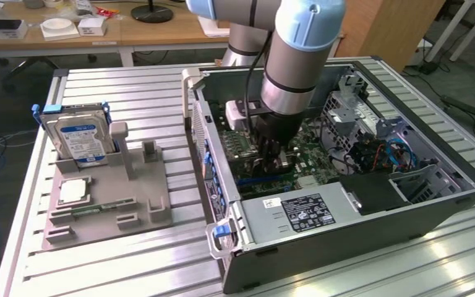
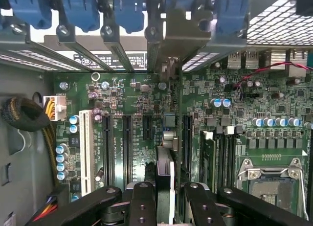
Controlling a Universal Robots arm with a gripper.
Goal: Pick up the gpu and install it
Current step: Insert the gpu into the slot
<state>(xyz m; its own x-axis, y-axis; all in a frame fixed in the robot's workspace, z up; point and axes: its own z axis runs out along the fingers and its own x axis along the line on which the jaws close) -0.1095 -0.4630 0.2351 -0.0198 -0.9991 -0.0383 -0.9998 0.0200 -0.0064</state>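
Slotted metal counter carrying an open PC case. Hand is down inside the case, over the motherboard.

Wrist view: hand closed on the gpu, held edge-on between its fingers, beyond them the motherboard's long black slots.

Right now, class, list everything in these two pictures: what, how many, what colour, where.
computer case: one, dark grey, on the metal table
main board: one, green, inside the case
power box: one, silver, inside the case
hard drive: one, silver, blue label, upright in the grey holder
chip: one, silver, flat in the holder
memory stick: one, green, lying in the holder
graphics card: one, colour unclear edge-on, between the hand's fingers
arm: one, silver and blue, reaching into the case
hand: one, black, gripping the graphics card
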